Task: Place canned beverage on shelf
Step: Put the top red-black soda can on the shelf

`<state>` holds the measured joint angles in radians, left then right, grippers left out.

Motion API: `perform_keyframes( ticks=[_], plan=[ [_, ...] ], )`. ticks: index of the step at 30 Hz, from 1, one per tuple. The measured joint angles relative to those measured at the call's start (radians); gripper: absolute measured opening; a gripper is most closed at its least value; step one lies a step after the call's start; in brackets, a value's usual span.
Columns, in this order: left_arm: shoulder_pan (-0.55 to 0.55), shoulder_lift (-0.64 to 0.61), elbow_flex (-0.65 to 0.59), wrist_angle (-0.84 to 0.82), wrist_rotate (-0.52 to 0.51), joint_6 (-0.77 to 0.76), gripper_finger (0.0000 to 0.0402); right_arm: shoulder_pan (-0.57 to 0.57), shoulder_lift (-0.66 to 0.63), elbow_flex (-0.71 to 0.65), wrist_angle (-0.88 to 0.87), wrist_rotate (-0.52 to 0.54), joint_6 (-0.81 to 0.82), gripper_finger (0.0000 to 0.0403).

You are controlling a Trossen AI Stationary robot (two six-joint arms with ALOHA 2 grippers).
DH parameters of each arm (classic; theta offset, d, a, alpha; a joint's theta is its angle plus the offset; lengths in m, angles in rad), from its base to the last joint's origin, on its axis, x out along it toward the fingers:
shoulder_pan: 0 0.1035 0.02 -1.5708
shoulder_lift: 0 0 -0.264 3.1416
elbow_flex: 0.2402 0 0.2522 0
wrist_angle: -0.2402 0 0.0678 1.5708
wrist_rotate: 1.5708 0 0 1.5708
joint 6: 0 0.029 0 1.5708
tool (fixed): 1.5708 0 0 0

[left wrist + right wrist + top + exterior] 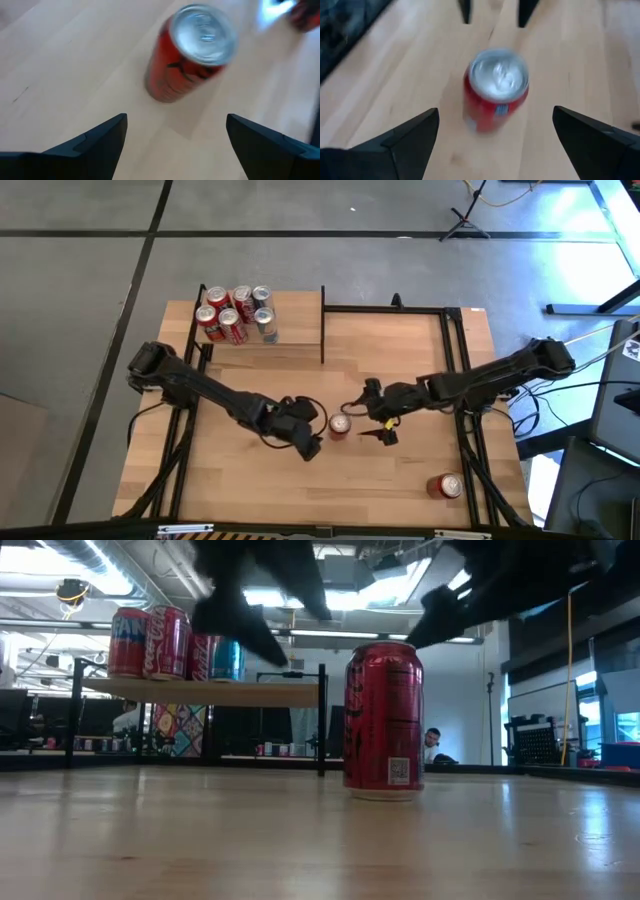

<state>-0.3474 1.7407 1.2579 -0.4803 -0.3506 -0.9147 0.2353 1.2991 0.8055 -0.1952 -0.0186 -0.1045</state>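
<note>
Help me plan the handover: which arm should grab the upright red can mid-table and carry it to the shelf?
Probably left. Both open grippers, left and right, flank the can, neither touching it, but the shelf with six cans stands on the left arm's side.

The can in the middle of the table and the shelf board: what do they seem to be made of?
The can: likely thin metal, with a bare silvery lid and glossy red printed wall that catches light. The shelf: the board looks like light, matte wood with faint grain; its thin black posts seem to be painted metal.
</note>
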Motion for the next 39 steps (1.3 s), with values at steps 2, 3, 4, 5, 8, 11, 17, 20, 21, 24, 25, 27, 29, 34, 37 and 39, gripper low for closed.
perform_keyframes(
  ticks=[2,3,4,5,8,11,17,20,21,24,25,27,29,34,37,39],
  plan=[
    [-0.015,-0.04,0.0,-0.007,-0.001,-0.001,0.0337,0.0,-0.001,-0.082,0.18,0.0,0.041,0.0381],
    [-0.024,-0.06,0.0,-0.011,-0.001,-0.001,0.0337,0.0,0.0,-0.112,0.247,0.0,0.067,0.0381],
    [-0.03,-0.078,0.0,-0.011,-0.001,-0.002,0.0337,0.0,0.008,-0.136,0.318,0.0,0.094,0.0381],
    [-0.036,-0.096,0.001,-0.008,-0.005,-0.007,0.0337,0.0,0.018,-0.153,0.399,0.001,0.12,0.0381],
    [-0.052,-0.133,0.002,-0.009,-0.039,-0.024,0.0337,0.0,0.058,-0.182,0.528,0.031,0.157,0.0381],
    [-0.058,-0.14,0.002,-0.006,-0.061,-0.025,0.0337,0.0,0.108,-0.18,0.613,0.024,0.158,0.0381],
    [-0.057,-0.139,0.002,-0.008,-0.04,-0.027,0.0337,0.0,0.171,-0.18,0.649,0.035,0.158,0.0381],
    [-0.058,-0.139,0.002,-0.008,-0.051,-0.026,0.0337,0.0,0.203,-0.179,0.679,0.034,0.153,0.0381],
    [-0.057,-0.139,0.002,-0.008,-0.054,-0.026,0.0337,0.0,0.215,-0.179,0.684,0.031,0.152,0.0381],
    [-0.057,-0.139,0.002,-0.008,-0.049,-0.026,0.0337,0.0,0.263,-0.179,0.731,0.026,0.15,0.0381],
    [-0.057,-0.139,0.002,-0.008,-0.049,-0.027,0.0337,0.0,0.276,-0.179,0.739,0.027,0.15,0.0381],
    [-0.057,-0.139,0.002,-0.008,-0.049,-0.027,0.0337,0.0,0.302,-0.18,0.779,0.028,0.15,0.0381],
    [-0.057,-0.139,0.002,-0.007,-0.048,-0.027,0.0337,0.0,0.318,-0.18,0.8,0.041,0.149,0.0381],
    [-0.057,-0.139,0.002,-0.007,-0.031,-0.026,0.0337,0.0,0.357,-0.18,0.812,0.067,0.137,0.0379],
    [-0.057,-0.141,0.002,-0.008,-0.01,-0.024,0.0337,0.0,0.356,-0.174,0.795,0.09,0.167,0.0348],
    [-0.057,-0.156,0.001,-0.02,0.015,-0.019,0.0337,-0.007,0.341,-0.166,0.762,0.085,0.176,0.0305]
  ],
)
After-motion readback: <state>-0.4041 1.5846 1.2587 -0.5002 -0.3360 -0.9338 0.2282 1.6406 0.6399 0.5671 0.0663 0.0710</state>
